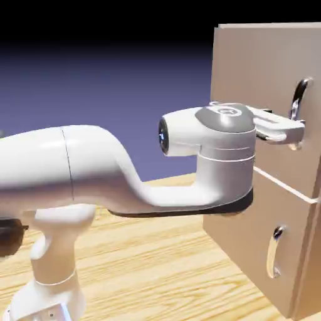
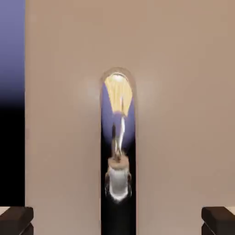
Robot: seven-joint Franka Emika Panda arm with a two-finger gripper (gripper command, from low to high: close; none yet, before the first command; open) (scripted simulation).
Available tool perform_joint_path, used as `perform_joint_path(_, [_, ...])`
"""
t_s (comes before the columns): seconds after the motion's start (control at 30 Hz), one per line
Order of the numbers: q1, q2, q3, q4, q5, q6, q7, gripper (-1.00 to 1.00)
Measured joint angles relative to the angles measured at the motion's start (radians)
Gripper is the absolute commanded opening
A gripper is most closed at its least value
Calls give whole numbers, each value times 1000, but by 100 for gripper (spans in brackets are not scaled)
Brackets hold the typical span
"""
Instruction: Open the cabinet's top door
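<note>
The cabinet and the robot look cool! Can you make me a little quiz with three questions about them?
1. True or false: the top door of the cabinet is swung wide open.
2. Fill in the blank: in the hand view, the shiny handle shows between the two ______.
3. Which is higher up in the exterior view: the top door's handle or the lower panel's handle?

Key: 1. False, it looks closed. 2. Fingers, and they are wide apart. 3. The top door's handle.
</note>
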Motion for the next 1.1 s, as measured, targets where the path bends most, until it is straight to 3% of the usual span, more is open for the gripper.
perform_joint_path(0.03, [29,4,-13,19,-1,-7,-2,-100])
perform_joint_path(0.1, [29,4,-13,19,-1,-7,-2,-100])
perform_joint_path(0.63, [-550,-75,393,-479,135,-318,64,-100])
perform_joint_path(1.1, [-1018,-308,855,-841,605,-503,-65,-100])
